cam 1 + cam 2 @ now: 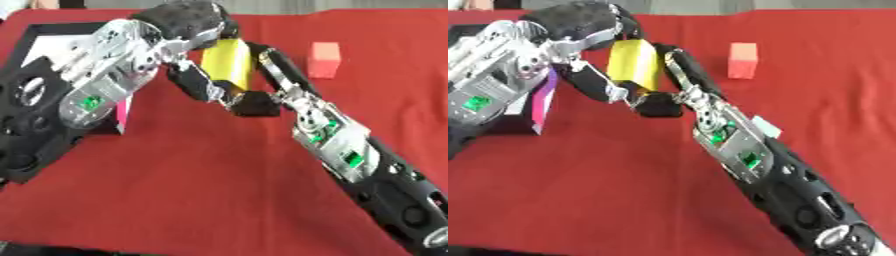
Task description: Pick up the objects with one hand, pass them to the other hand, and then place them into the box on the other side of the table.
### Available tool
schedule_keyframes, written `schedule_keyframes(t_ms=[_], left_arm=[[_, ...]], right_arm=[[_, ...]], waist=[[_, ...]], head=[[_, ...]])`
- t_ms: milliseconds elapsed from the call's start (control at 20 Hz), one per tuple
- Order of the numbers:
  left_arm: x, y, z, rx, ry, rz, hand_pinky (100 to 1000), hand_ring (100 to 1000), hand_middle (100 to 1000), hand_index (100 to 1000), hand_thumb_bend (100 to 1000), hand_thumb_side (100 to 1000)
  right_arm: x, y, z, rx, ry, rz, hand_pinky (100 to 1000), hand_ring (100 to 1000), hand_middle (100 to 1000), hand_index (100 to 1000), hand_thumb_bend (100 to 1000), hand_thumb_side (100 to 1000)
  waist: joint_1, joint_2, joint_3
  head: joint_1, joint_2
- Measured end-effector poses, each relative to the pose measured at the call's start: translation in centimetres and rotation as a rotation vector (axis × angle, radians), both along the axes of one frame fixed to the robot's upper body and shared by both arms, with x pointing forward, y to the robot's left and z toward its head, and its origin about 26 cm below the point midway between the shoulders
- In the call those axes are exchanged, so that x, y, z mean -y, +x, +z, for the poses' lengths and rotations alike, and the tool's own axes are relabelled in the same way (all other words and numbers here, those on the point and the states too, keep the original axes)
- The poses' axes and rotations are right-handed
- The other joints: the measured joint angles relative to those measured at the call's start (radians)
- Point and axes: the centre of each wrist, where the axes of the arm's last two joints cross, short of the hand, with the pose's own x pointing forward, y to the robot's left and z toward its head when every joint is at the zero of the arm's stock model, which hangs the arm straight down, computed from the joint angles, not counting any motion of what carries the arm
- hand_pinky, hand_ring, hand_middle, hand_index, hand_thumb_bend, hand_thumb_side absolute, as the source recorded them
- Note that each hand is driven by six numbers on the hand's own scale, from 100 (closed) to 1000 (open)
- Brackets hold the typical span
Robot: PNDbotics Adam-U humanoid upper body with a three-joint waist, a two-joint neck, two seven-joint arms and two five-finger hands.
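Observation:
A yellow block (229, 62) hangs upright above the red table, held between both hands at the upper middle. My left hand (194, 80) comes in from the upper left, and its dark fingers curl along the block's top and lower edge. My right hand (282, 72) reaches up from the lower right, with fingers along the block's right side and the thumb under its lower corner. A small red block (325, 59) stands on the cloth to the right of the hands, apart from them.
A black-rimmed box (52, 30) sits at the far left, largely covered by my left arm. A magenta piece (542, 100) shows at its near right edge. Red cloth (201, 190) covers the table in front.

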Motion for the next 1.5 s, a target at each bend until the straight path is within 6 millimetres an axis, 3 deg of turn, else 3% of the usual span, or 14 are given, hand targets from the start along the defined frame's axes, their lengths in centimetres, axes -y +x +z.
schedule_keyframes(t_ms=[250, 750, 900, 1000, 1200, 1500], left_arm=[[-0.5, -0.1, -0.2, -0.009, 0.001, 0.007, 673, 668, 461, 414, 228, 100], [-2.3, -0.2, -0.5, -0.027, -0.003, 0.044, 672, 668, 459, 413, 258, 100], [-4.4, 0.3, -0.8, -0.035, 0.022, 0.118, 672, 668, 458, 412, 247, 101], [-5.4, 0.6, -1.1, -0.042, 0.039, 0.15, 673, 669, 457, 411, 243, 101], [-5.6, 0.8, -1.1, -0.037, 0.038, 0.159, 672, 667, 454, 408, 238, 100], [-5.7, 0.8, -1.3, -0.035, 0.032, 0.157, 670, 665, 452, 406, 260, 100]], right_arm=[[-0.2, -0.1, 0.0, 0.014, -0.029, 0.011, 871, 827, 748, 877, 124, 374], [-0.6, -0.3, -0.1, 0.023, -0.045, 0.02, 871, 827, 750, 881, 123, 375], [-0.3, -0.2, -0.1, 0.026, -0.048, 0.012, 879, 813, 731, 869, 181, 296], [0.2, 0.1, 0.1, 0.037, -0.054, -0.003, 881, 802, 717, 867, 305, 100], [0.5, 0.3, 0.3, 0.036, -0.055, 0.012, 882, 794, 709, 864, 396, 100], [0.5, 0.3, 0.4, 0.034, -0.055, 0.034, 883, 790, 708, 864, 401, 100]], waist=[[0.0, 0.0, -0.002], [0.0, 0.0, -0.005], [0.0, 0.0, -0.006], [0.0, 0.0, -0.006], [0.0, 0.0, -0.006], [0.0, 0.0, -0.01]], head=[[0.0, 0.0], [0.003, 0.0], [0.004, 0.0], [0.004, 0.0], [0.004, -0.001], [0.004, -0.001]])
